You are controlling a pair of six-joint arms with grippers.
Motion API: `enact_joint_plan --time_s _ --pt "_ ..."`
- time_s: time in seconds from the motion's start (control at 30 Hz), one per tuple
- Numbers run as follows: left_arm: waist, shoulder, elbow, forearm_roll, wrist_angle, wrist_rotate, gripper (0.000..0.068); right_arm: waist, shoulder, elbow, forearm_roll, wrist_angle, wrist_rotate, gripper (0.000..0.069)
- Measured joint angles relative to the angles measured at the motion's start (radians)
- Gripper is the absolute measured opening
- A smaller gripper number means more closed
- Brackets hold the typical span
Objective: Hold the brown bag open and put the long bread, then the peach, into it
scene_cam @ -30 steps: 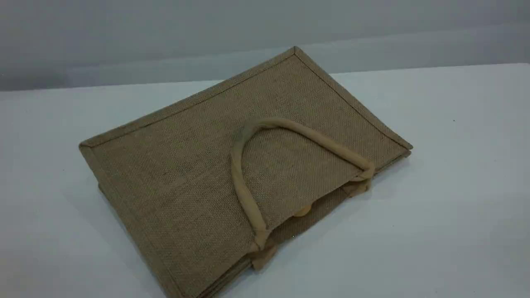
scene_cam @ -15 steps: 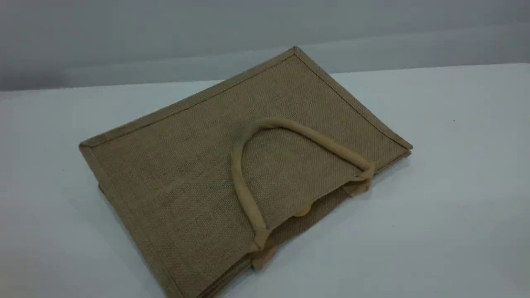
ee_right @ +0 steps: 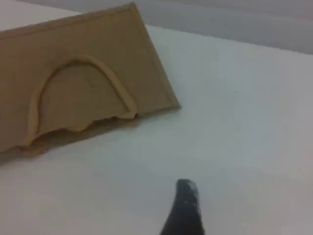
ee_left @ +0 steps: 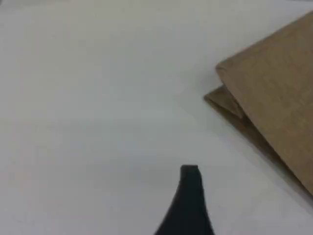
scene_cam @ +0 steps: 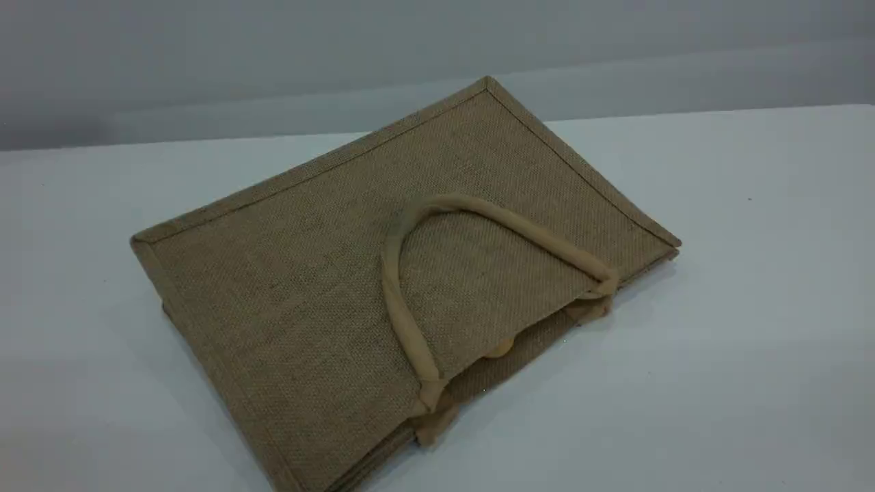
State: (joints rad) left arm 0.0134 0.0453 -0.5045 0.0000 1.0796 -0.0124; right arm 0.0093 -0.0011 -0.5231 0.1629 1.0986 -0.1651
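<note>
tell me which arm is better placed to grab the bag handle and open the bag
Likely right: its wrist view faces the brown bag's handle and mouth, while the left wrist view sees only a closed corner. Neither pincer touches the bag.

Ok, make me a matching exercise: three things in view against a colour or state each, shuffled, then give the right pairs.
Things:
1. brown bag
2. upper handle
3. table

Colour or state:
A. white
B. lying flat on its side
C. lighter tan, folded back onto the woven face

Pairs: 1-B, 2-C, 3-A
</note>
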Motion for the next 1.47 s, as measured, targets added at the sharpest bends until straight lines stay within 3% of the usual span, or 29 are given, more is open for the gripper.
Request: enact_joint_plan --time_s 1.47 --pt "-0.016 -0.045 0.001 0.000 0.000 0.003 0.0556 0.000 0.001 0.000 0.000 0.000 0.000 0.0528"
